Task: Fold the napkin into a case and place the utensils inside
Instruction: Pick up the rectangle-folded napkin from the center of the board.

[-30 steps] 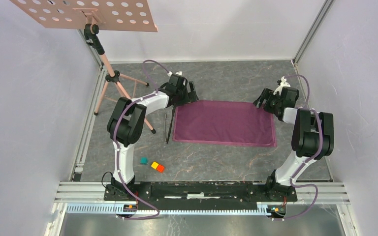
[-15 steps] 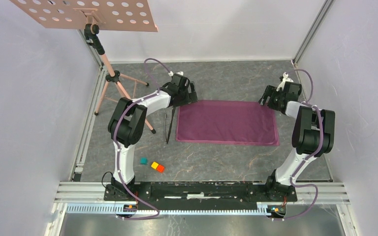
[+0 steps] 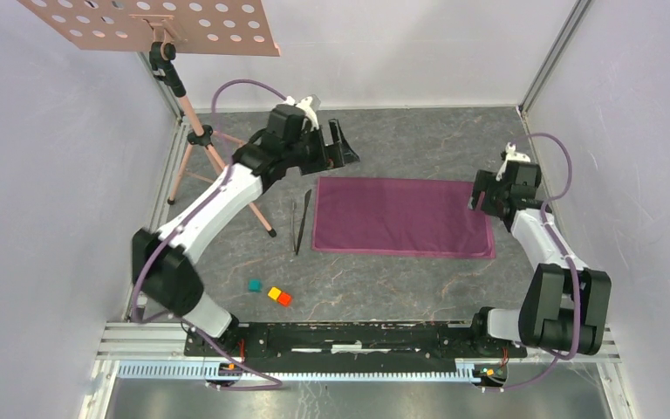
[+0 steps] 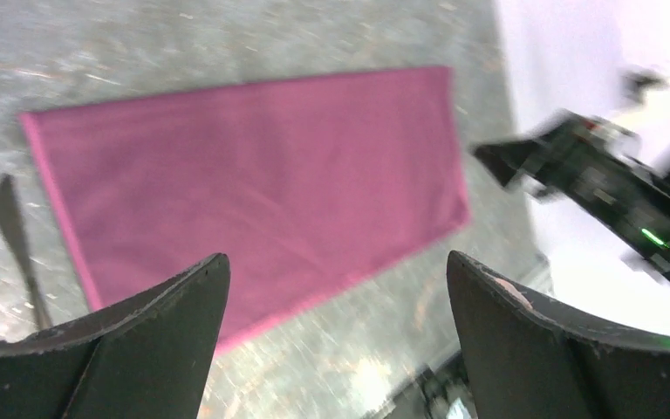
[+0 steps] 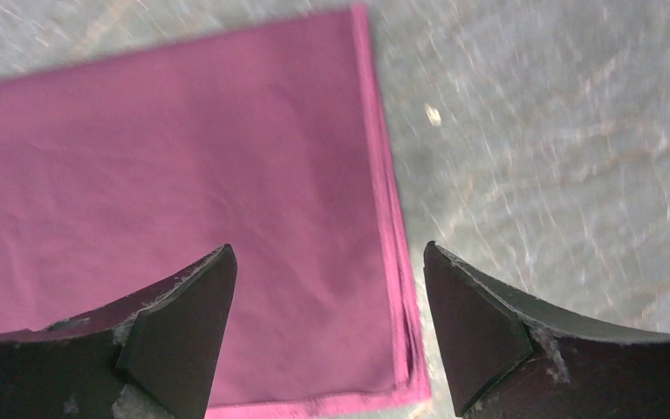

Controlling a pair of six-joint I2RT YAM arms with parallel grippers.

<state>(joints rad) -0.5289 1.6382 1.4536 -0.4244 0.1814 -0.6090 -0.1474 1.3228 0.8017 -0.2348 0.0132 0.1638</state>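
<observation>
Napkin: the napkin lies flat in the middle of the desk, folded to a long rectangle. It is plum-purple with a little shine, smooth and almost without creases. At its right short edge the right wrist view shows several layers stacked one on another.
Utensils: the utensils lie on the desk just beside the left short edge, nearly parallel to it and not touching the cloth. I judge this keeps them near for putting inside.
Left tool: the left tool is wide open and holds nothing. It hangs above the far left corner of the napkin and looks down along the cloth.
Right tool: the right tool is also open and empty, above the right edge, with the layered border between its fingers.
Reason: one tool stands at each short end, probably so that both ends can be taken together for a next fold.
Blocks: small coloured blocks lie near the arm bases, close together.
</observation>
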